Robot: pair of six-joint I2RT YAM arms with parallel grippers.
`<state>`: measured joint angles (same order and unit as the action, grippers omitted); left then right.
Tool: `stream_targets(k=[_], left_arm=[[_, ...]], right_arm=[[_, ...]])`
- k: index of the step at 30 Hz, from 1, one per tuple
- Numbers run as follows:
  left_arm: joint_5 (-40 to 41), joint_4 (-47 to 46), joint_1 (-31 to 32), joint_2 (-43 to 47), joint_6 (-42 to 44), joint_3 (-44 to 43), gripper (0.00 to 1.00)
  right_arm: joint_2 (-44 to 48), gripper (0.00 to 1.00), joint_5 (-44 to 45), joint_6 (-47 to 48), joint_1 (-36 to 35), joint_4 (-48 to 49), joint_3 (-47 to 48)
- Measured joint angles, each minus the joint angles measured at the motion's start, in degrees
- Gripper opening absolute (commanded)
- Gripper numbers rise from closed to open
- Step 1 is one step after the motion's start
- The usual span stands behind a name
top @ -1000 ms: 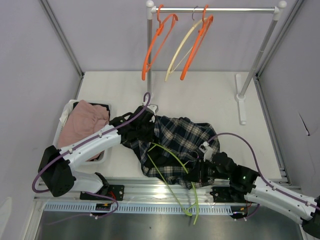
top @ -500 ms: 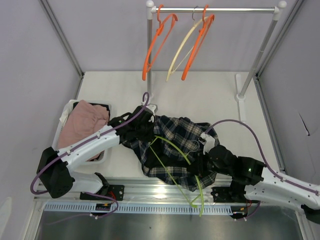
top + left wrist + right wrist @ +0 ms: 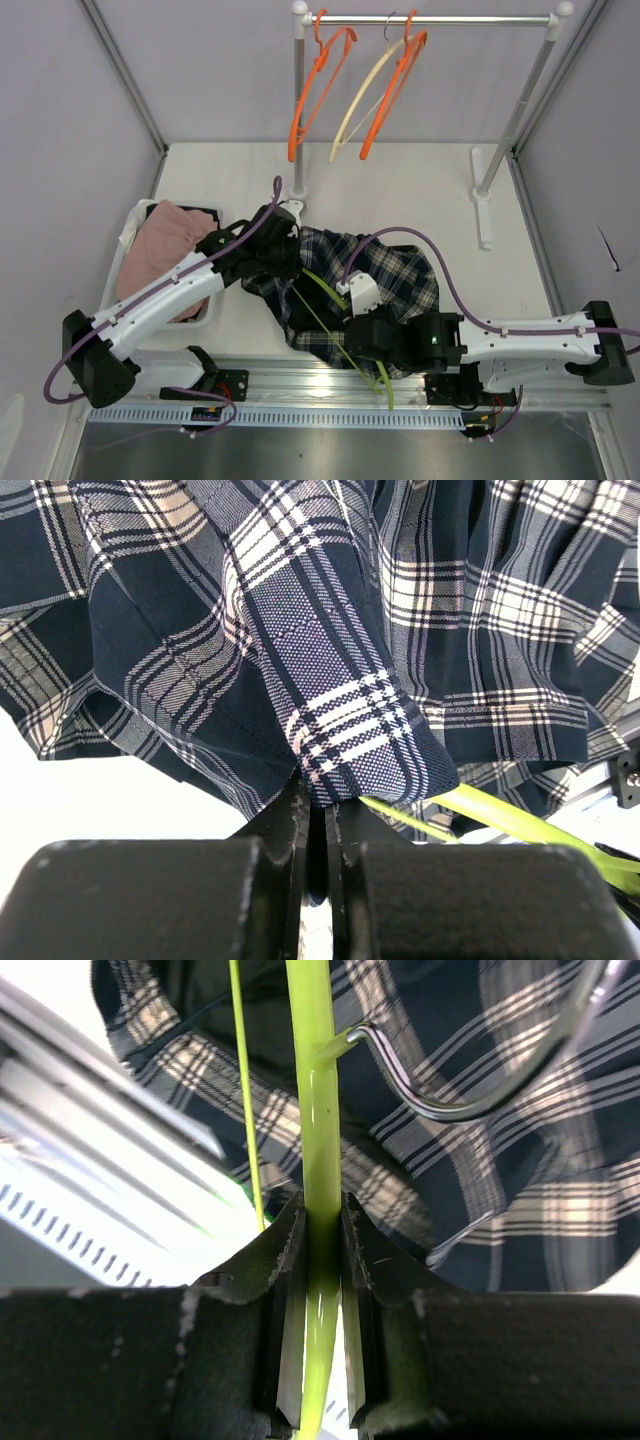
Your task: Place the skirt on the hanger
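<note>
A navy and white plaid skirt [image 3: 395, 270] lies crumpled on the table between the arms. My left gripper [image 3: 283, 250] is at the skirt's left edge; in the left wrist view the left gripper [image 3: 320, 792] is shut on a fold of the skirt [image 3: 330, 640]. A lime green hanger [image 3: 322, 292] lies slanted across the skirt. My right gripper [image 3: 372, 345] is at the skirt's near edge. In the right wrist view the right gripper [image 3: 322, 1228] is shut on the green hanger's bar [image 3: 313, 1110], with the metal hook [image 3: 470, 1105] over the skirt [image 3: 530, 1200].
A clothes rack [image 3: 430, 19] at the back carries two orange hangers [image 3: 315, 85] and a cream one [image 3: 358, 105]. A white basket [image 3: 131, 227] holding pink cloth [image 3: 165, 250] stands at the left. A metal rail [image 3: 300, 375] runs along the near edge.
My right arm has swung left, carrying the green hanger toward the middle of the skirt's near edge. The left gripper has shifted slightly back and left with the skirt's fold.
</note>
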<state>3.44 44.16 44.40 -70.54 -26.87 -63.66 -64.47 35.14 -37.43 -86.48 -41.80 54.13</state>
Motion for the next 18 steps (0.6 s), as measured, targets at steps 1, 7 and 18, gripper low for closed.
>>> stream_targets(k=[1, 7, 18], left_arm=[[0.1, 0.5, 0.0, 0.5, 0.0, -0.3, 0.0], [2.1, 3.0, 1.3, 2.0, -0.2, -2.8, 0.03], [2.9, 2.8, 3.6, 1.5, -0.2, -3.3, 0.52]], right_arm=[[-0.2, 0.0, 1.6, 1.0, -0.8, 0.1, 0.1], [0.3, 0.0, 6.9, 8.4, -3.0, 4.0, 0.0], [2.5, 0.0, 11.1, 16.3, -4.2, 14.4, -6.6]])
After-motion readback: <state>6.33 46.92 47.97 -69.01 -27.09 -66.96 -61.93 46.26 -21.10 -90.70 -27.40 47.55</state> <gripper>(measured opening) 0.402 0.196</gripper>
